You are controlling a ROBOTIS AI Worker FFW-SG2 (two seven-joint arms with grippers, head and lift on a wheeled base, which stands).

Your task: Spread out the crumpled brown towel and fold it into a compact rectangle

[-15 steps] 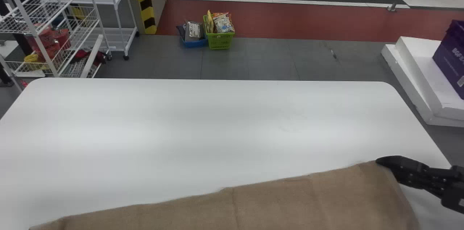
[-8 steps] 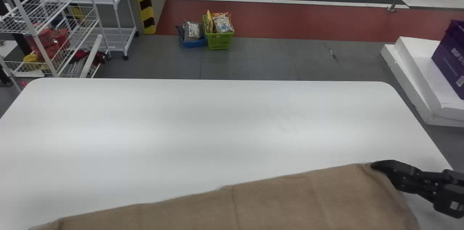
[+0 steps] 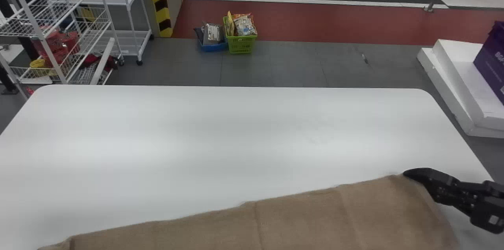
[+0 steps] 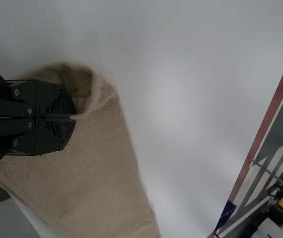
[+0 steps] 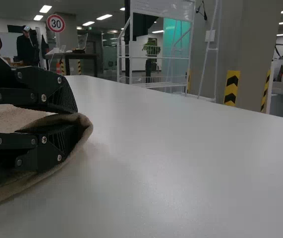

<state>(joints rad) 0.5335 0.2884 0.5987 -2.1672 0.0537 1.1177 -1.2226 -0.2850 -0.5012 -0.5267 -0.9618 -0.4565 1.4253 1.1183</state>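
The brown towel (image 3: 299, 218) lies stretched along the near edge of the white table in the head view, its far edge slanting from lower left to upper right. At the far right corner, my right gripper (image 3: 405, 173) holds that corner. In the right wrist view, a fold of the towel (image 5: 85, 125) wraps round one finger, and the right gripper (image 5: 77, 118) pinches a layer at its tips. The left wrist view has my left gripper (image 4: 74, 117) shut on an edge of the towel (image 4: 101, 168), which curls into a loop beside the tips.
The white table (image 3: 220, 136) stretches beyond the towel to its far edge. On the floor past it stand a green basket (image 3: 241, 45) and a blue one (image 3: 214, 47). White wire racks (image 3: 84, 35) are at the left, white slabs (image 3: 458, 84) at the right.
Over the last second, the right gripper dipped nearer and leftward with the towel corner, then rose back away from the robot, ending slightly left of its start. The towel's long far edge barely changed.
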